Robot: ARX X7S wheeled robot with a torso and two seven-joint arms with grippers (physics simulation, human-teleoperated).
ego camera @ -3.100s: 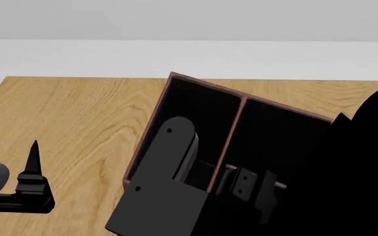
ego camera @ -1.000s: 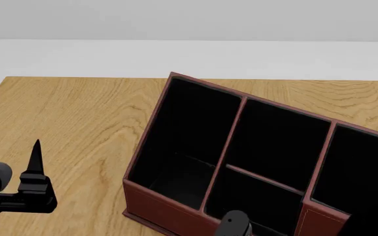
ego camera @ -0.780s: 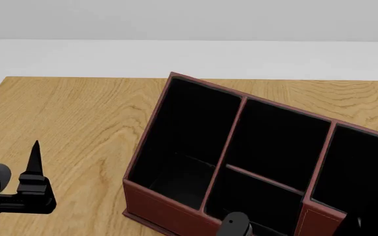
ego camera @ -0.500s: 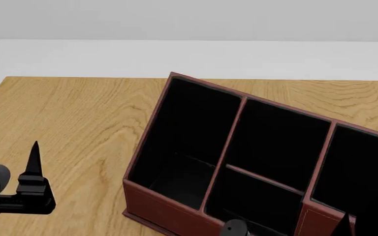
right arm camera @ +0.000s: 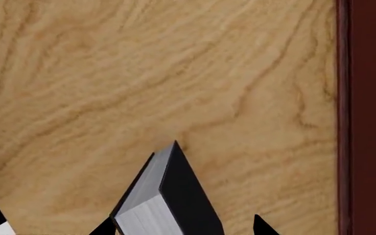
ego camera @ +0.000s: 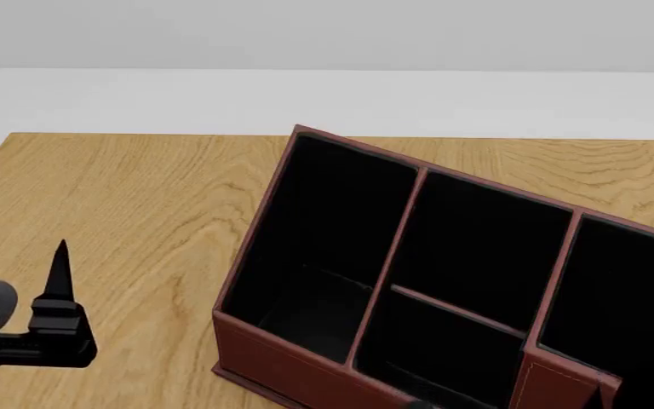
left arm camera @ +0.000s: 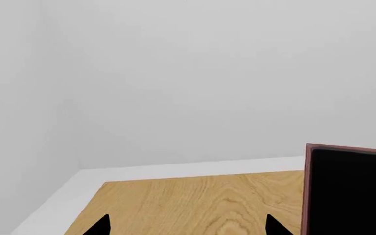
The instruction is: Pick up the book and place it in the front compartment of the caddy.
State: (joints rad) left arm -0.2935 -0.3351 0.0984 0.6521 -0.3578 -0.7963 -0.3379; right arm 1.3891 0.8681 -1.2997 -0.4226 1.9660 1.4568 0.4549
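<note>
On the table just outside the caddy's wall, in the right wrist view: the book (right arm camera: 165,196), black cover and white page edges, stands tilted on an edge above the wood. It lies between the tips of the right gripper (right arm camera: 181,226). One tip is against the pages and the other shows a sliver of gap, so I cannot tell whether the claw has closed on it.

The caddy (ego camera: 293,362) holds nothing in any section I can see. Three seconds ago my right arm hung over its near sections. It has since sunk below the head view's lower edge, leaving only a dark point (ego camera: 605,388) at the caddy's near corner. I read that as the reach down to the book, with the grasp the step in hand and placement all still ahead.

The left gripper (left arm camera: 186,229) hangs wide and empty over the table (ego camera: 134,196).
</note>
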